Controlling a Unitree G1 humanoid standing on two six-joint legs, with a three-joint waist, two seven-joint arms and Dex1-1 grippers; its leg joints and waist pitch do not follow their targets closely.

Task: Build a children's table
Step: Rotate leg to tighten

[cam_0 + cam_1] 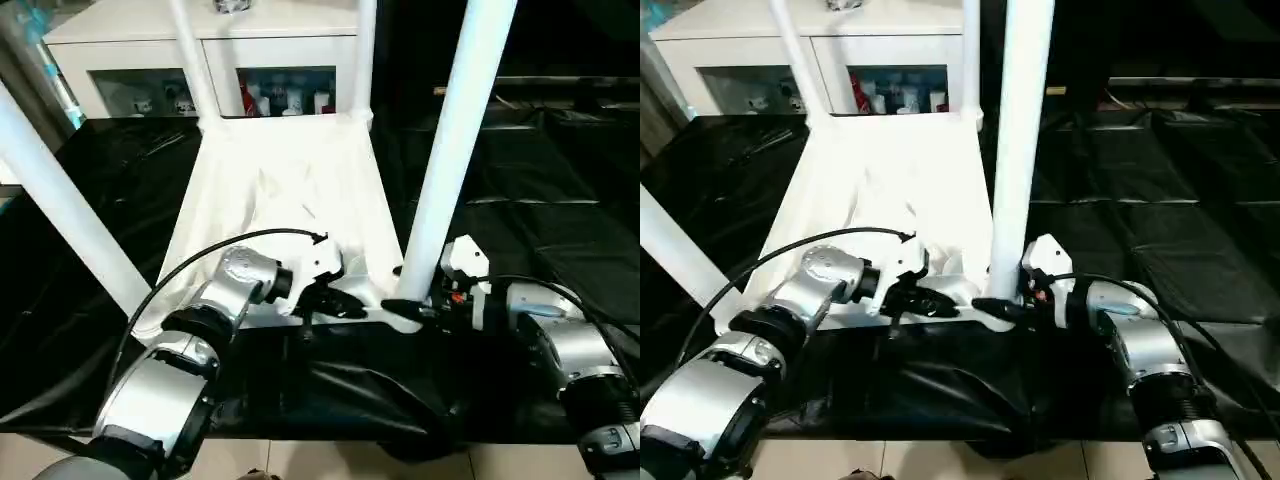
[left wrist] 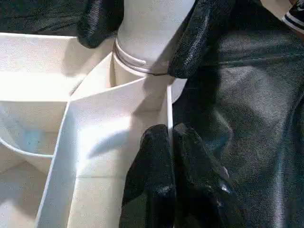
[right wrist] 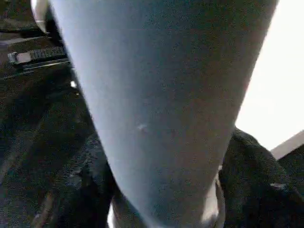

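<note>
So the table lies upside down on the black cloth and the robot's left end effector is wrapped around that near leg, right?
Not quite: the right end effector is wrapped around the near leg, as the left wrist view shows. The left end effector is shut by the table's rim.

No readable text, labels, brands, numbers or signs anywhere. White cabinet (image 1: 205,45) behind the upturned children's table (image 1: 285,210) — small coloured items behind its glass doors, any print on them too small to make out. Table plastic, black floor covering (image 1: 540,190) beside it and robot arms — no legible markings.
</note>
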